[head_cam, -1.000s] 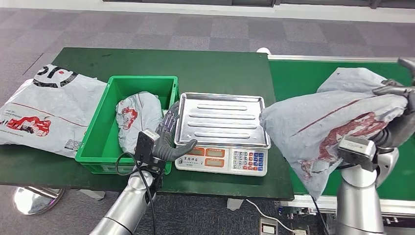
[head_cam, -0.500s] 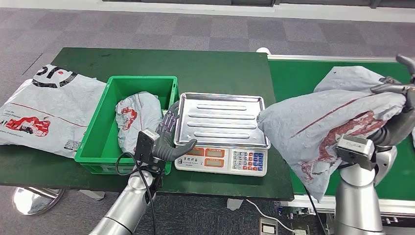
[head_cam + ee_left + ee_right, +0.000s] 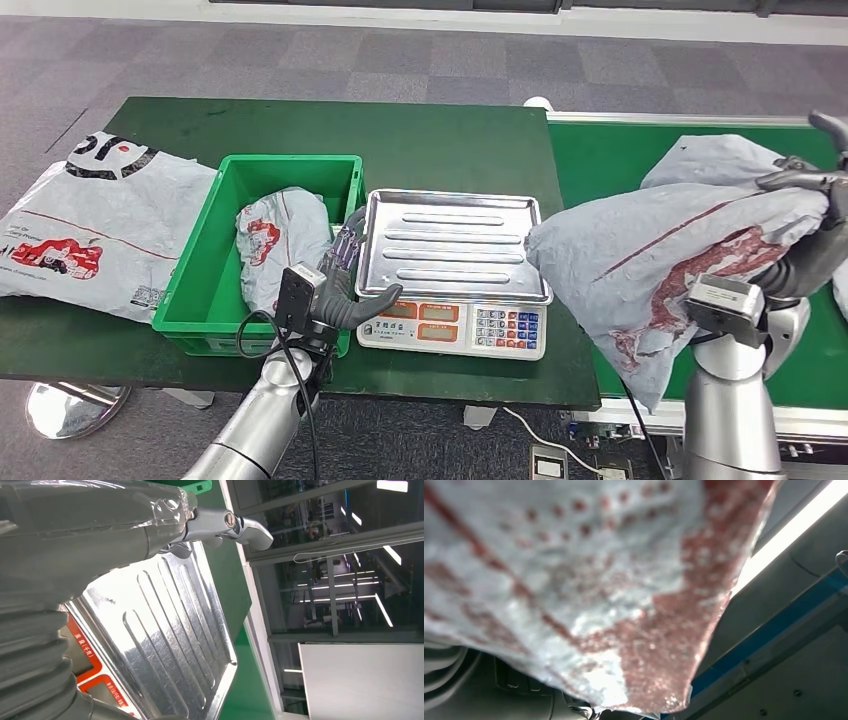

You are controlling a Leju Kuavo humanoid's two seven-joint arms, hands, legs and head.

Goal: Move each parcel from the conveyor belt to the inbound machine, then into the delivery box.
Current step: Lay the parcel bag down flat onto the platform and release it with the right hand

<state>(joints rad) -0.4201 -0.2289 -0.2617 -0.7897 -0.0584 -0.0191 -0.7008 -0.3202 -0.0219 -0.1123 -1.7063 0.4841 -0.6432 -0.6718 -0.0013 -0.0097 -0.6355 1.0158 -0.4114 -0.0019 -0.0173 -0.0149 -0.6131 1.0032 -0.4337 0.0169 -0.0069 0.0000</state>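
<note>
Grey-purple carpet tiles [image 3: 300,60] — dark green table [image 3: 420,140] — ceiling strip lights [image 3: 390,485].

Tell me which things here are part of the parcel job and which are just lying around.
Part of the job:
held parcel in the right robot hand
second parcel on the conveyor belt
scale
green box with a bagged parcel

Lying about:
big flat bag beside the box
cable

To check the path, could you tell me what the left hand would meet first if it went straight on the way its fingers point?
Probably nothing close: the left hand sits at the near-left corner of the scale's steel tray, fingers pointing slightly upward, over the table towards the windows. Depth is unclear.
</note>
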